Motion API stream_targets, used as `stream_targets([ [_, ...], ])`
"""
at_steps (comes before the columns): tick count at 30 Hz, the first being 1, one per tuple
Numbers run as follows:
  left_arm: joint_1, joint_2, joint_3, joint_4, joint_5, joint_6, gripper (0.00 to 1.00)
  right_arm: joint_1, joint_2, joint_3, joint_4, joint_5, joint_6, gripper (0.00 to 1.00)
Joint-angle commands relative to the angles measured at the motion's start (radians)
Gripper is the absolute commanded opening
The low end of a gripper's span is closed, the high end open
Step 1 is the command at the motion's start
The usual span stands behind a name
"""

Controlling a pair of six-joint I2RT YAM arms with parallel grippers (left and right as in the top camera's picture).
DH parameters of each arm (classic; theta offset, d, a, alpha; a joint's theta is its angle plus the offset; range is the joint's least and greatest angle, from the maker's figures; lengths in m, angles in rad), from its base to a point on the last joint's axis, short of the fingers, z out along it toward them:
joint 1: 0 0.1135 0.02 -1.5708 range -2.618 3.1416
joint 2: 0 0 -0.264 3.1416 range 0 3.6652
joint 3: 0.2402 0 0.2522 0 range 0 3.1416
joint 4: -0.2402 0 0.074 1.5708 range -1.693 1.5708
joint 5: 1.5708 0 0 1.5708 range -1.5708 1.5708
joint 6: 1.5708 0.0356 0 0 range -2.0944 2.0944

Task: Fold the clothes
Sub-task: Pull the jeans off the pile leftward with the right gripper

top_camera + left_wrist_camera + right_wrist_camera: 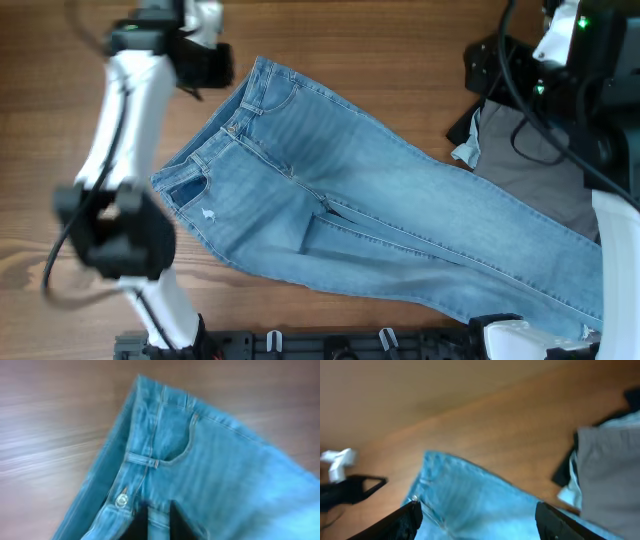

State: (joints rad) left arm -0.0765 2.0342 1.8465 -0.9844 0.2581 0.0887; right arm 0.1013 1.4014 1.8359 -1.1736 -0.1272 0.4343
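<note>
The light blue jeans (380,190) lie flat and slanted on the wooden table, waist at the upper left, legs running to the lower right. A small white mark (208,214) shows near a pocket. My left gripper (205,65) hovers by the waist's upper corner. In the left wrist view its fingers (160,525) are almost together above the waistband (210,460), near the metal button (121,500). My right gripper (487,68) is up at the back right. Its fingers (477,520) are spread wide, empty, with denim (470,495) seen between them.
Grey shorts (530,160) lie at the right beside the jeans' legs, with small dark (462,128) and white (468,152) garments at their left edge. They also show in the right wrist view (607,470). The arm bases stand along the front edge.
</note>
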Motion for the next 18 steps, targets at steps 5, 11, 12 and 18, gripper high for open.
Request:
stream_targets([
  [5, -0.078, 0.235, 0.001, 0.177, 0.014, 0.043, 0.04, -0.005, 0.065, -0.032, -0.037, 0.0, 0.014, 0.77],
  [11, -0.055, 0.37, -0.003, 0.163, -0.085, -0.09, 0.04, -0.005, 0.15, -0.032, -0.054, 0.001, 0.01, 0.77],
  [12, -0.043, 0.39, -0.003, 0.145, -0.098, -0.124, 0.04, -0.005, 0.166, -0.032, -0.057, 0.004, 0.01, 0.77],
  [18, 0.136, 0.478, -0.003, -0.019, -0.448, -0.443, 0.04, -0.003, 0.261, -0.032, -0.066, 0.005, -0.021, 0.76],
])
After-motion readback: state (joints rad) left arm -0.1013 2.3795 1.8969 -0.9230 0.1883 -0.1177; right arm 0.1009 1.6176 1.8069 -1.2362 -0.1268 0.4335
